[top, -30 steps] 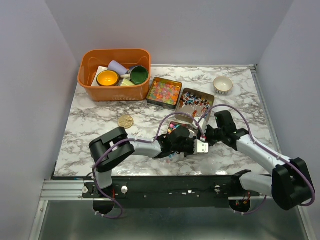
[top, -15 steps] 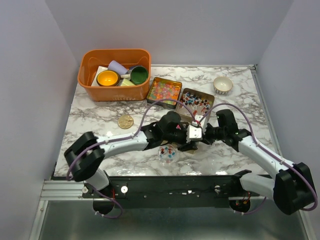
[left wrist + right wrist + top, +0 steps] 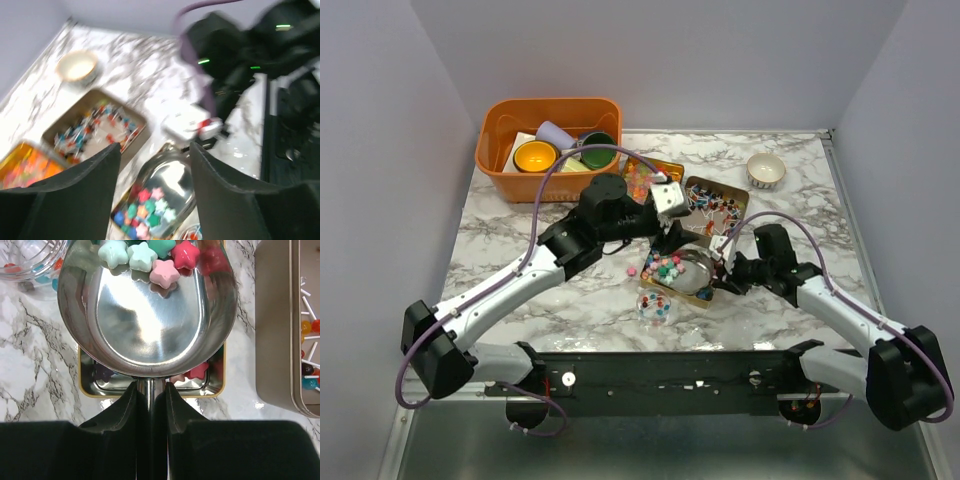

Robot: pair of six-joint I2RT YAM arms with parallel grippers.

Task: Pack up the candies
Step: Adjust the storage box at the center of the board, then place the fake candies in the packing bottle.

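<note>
My right gripper (image 3: 722, 272) is shut on the handle of a steel scoop (image 3: 147, 305); the jaws pinch the handle (image 3: 150, 395). The scoop bowl holds several bright star candies (image 3: 150, 257) over a small gold-rimmed tin (image 3: 150, 387) with more star candies. A small clear jar (image 3: 657, 307) with candies stands just in front of it. My left gripper (image 3: 665, 215) is open and empty, raised above the scoop (image 3: 167, 182) and the star candies (image 3: 145, 212). A tin of lollipops on white sticks (image 3: 717, 205) and a tin of pastel candies (image 3: 642, 178) lie behind.
An orange basket (image 3: 490, 160) with cups stands at the back left. A gold round lid (image 3: 571, 242) lies left of centre. A small white bowl (image 3: 766, 169) sits at the back right. One pink candy (image 3: 632, 270) lies loose on the marble beside the tin.
My left arm has lifted off the scoop and tin and swung back toward the far tins, uncovering the clear jar. The right gripper still holds the scoop over the tin.
</note>
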